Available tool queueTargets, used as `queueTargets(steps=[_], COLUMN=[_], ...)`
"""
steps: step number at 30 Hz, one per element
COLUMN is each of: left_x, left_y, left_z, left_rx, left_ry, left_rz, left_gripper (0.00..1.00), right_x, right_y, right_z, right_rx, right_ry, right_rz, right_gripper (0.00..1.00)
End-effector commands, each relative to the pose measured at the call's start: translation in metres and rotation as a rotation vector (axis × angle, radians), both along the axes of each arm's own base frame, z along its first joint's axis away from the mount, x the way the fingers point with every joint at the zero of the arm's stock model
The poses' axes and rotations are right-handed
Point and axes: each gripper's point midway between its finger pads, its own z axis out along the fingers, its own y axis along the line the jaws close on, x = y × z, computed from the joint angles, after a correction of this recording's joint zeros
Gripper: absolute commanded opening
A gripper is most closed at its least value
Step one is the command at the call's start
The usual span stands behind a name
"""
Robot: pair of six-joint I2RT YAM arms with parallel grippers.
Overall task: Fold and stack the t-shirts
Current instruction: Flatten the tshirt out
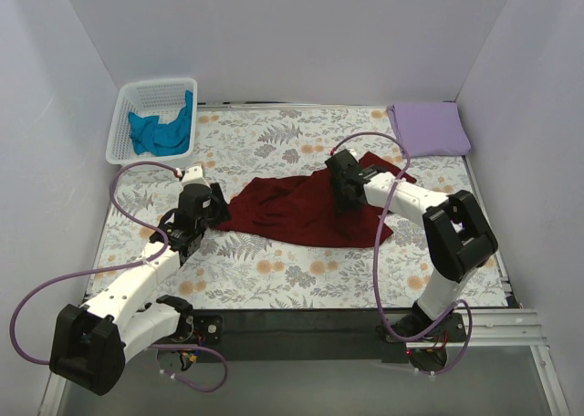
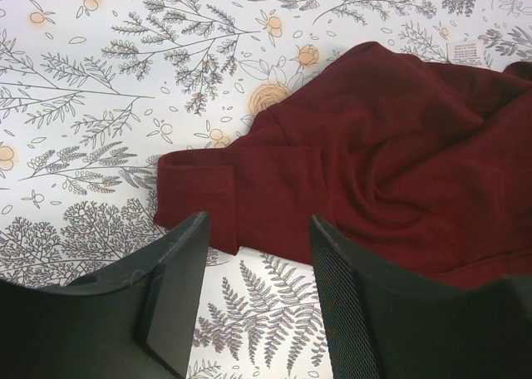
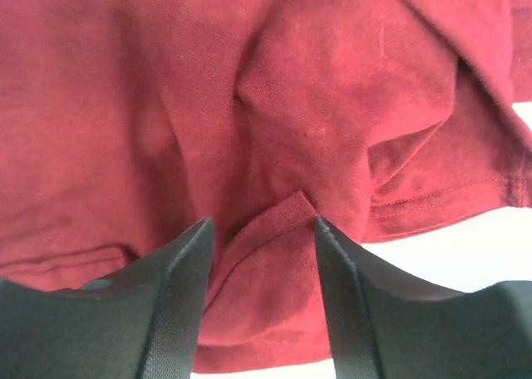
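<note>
While the left pincer (image 2: 258,229) hung part open and empty at the sleeve hem of the maroon t-shirt (image 1: 292,211), the right pincer (image 3: 262,229), likewise parted, straddled a raised fold near its 2 o'clock corner; that shirt lay crumpled mid-worktop on the floral cloth (image 1: 301,275); the lavender t-shirt (image 1: 431,129) lay folded at 1 o'clock; the teal t-shirt (image 1: 162,131) filled the white basket (image 1: 155,83) at 11 o'clock.
</note>
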Motion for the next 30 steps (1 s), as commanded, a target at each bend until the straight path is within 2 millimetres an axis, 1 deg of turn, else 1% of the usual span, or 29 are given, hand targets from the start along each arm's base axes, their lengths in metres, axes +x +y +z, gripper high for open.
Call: queueTargets(steps=[1,3,9,13,14,15,17,18,22,23,27,28,29,30], left_x=[0.007,0.007,0.007,0.007,0.007,0.007,0.007,0.007,0.006,0.007,0.006,0.007,0.006,0.007], left_y=[-0.001,-0.001,-0.001,-0.002,-0.002,-0.002,-0.002,-0.002,-0.002,-0.002,-0.002,-0.002,-0.002,-0.002], left_z=[0.014,0.015,0.016,0.017,0.017,0.017,0.018,0.016,0.016,0.017,0.017,0.017,0.016,0.017], left_rx=[-0.011,-0.011,-0.014,-0.02,-0.021,-0.021,-0.025,-0.022,-0.024,-0.024,-0.026,-0.028,-0.026,-0.028], left_ry=[-0.028,-0.032,-0.033,-0.034,-0.037,-0.035,-0.036,-0.033,-0.035,-0.036,-0.034,-0.036,-0.034,-0.036], left_rz=[0.002,0.001,0.0,-0.002,-0.003,-0.002,-0.004,-0.005,-0.006,-0.004,-0.003,-0.004,-0.005,-0.004], left_gripper=[0.5,0.5,0.5,0.5,0.5,0.5,0.5,0.5,0.5,0.5,0.49,0.49,0.49,0.49], right_x=[0.015,0.018,0.011,0.003,0.002,0.0,-0.003,-0.005,-0.013,-0.017,-0.036,-0.041,-0.047,-0.057], right_y=[-0.002,-0.004,-0.014,-0.022,-0.023,-0.025,-0.03,-0.032,-0.04,-0.043,-0.052,-0.052,-0.055,-0.059], right_z=[0.008,0.005,-0.004,-0.005,-0.002,-0.002,0.0,0.001,0.006,0.008,0.012,0.02,0.021,0.017], right_rx=[-0.051,-0.082,-0.164,-0.189,-0.19,-0.196,-0.208,-0.216,-0.221,-0.221,-0.192,-0.159,-0.147,-0.139], right_ry=[-0.058,-0.062,-0.046,-0.04,-0.047,-0.044,-0.051,-0.049,-0.049,-0.051,-0.038,-0.047,-0.044,-0.027], right_rz=[-0.079,-0.099,-0.116,-0.12,-0.122,-0.122,-0.126,-0.126,-0.131,-0.131,-0.137,-0.138,-0.139,-0.142], right_gripper=[0.57,0.57,0.55,0.41,0.39,0.32,0.25,0.17,0.03,0.01,0.01,0.01,0.01,0.01])
